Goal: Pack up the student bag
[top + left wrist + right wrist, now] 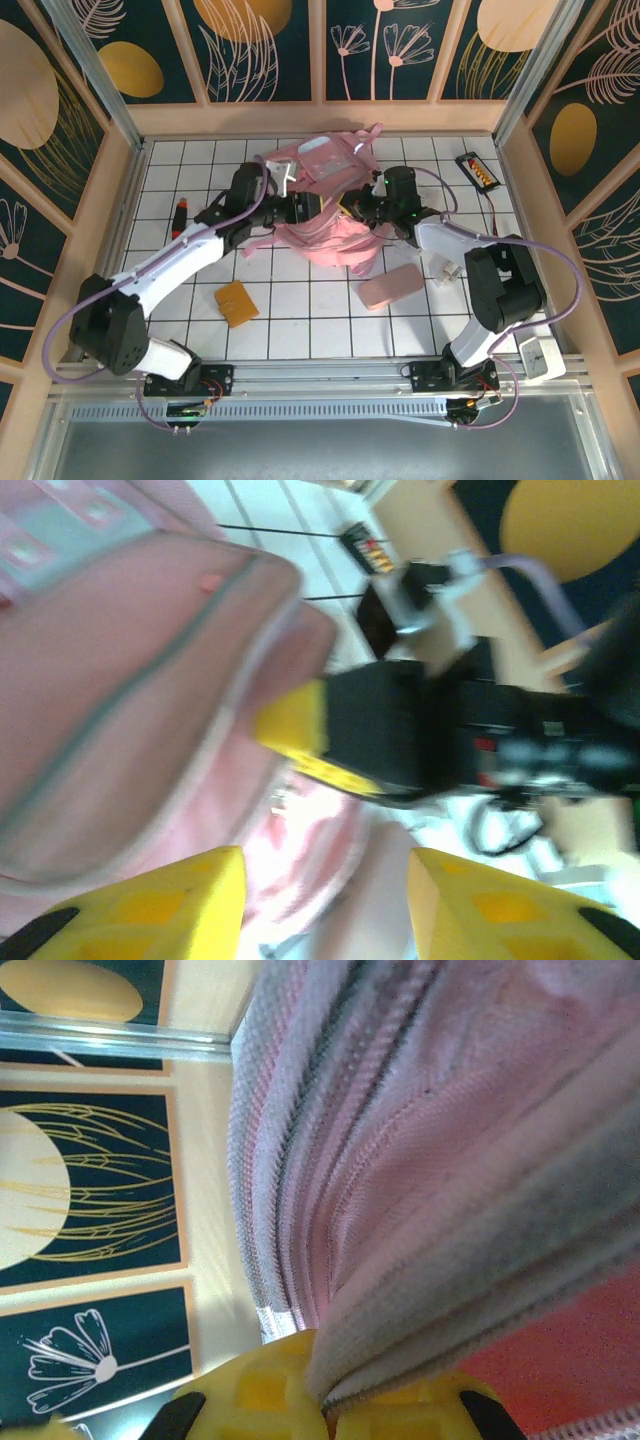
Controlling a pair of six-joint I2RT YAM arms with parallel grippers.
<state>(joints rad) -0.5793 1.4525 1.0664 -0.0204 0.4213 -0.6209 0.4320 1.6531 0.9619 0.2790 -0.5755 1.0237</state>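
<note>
We risk the student bag's (325, 165) thin hem slipping from our clamped right fingers (262, 1392) while our left fingers (160, 905) stand open.

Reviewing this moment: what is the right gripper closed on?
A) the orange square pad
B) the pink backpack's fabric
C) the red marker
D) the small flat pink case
B: in the right wrist view the right gripper pinches a fold of the student bag, along a zipper seam, between its yellow fingers.
</note>
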